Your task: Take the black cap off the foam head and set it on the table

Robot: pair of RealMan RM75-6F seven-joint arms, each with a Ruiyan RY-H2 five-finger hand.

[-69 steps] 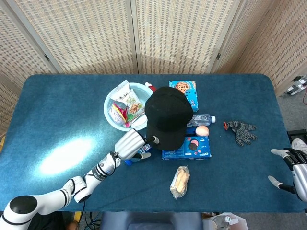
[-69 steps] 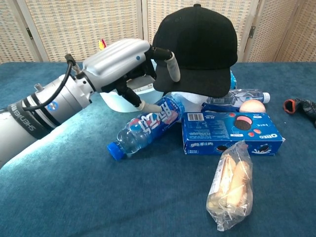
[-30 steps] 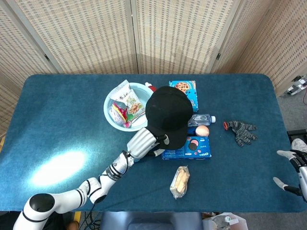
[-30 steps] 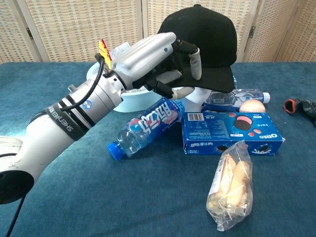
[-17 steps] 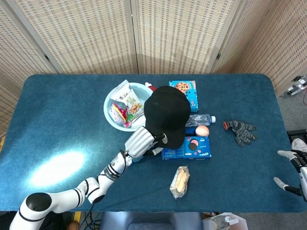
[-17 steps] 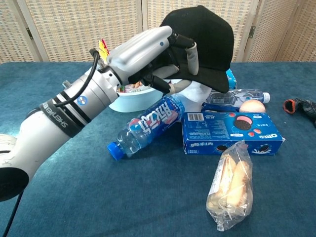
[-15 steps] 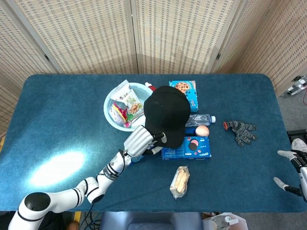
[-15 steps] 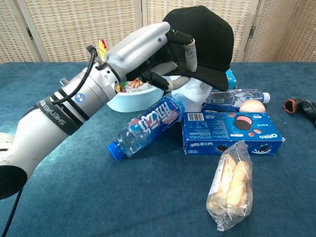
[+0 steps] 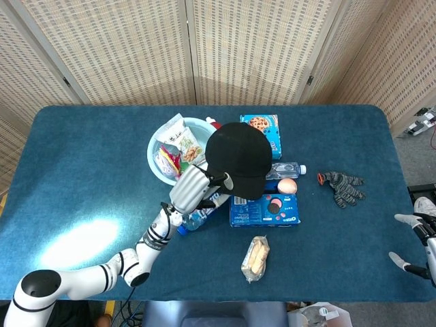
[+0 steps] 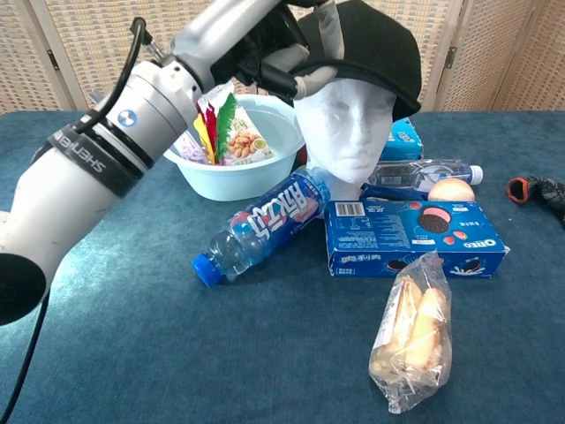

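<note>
— Blue cloth is covering the whole bench (image 9: 82, 150), and the foam head (image 10: 346, 132) is standing near its middle. Nearest us, in front of the head, what is lying there?

— A bagged pastry (image 10: 409, 331), then a blue cookie box (image 10: 413, 237) and a water bottle (image 10: 258, 228) on its side, both just in front of the head. A pale bowl (image 10: 212, 181) of snacks is sitting to the head's left, a peach (image 10: 447, 189) and a second bottle (image 10: 424, 171) to its right.

— And the black cap (image 10: 375, 49)?

— It is tipping up off the head: the brim is raised, the face is showing, but the crown is sitting on top. The left hand (image 10: 265, 31) is pinching the brim, fingers (image 10: 327, 26) closed on it.

— So the step?

— Lifting, I judge, about half done. Next the cap needs raising clear of the crown, then carrying to bare cloth.

— Where is there room?

— Left of the head, past the bowl, a broad open stretch is running to the bench edge. Right of it, a glove (image 9: 343, 186) is lying, with free cloth beyond.

— The right hand (image 9: 417, 240)?

— Far right of the head, at the bench edge, holding nothing, fingers spread.
</note>
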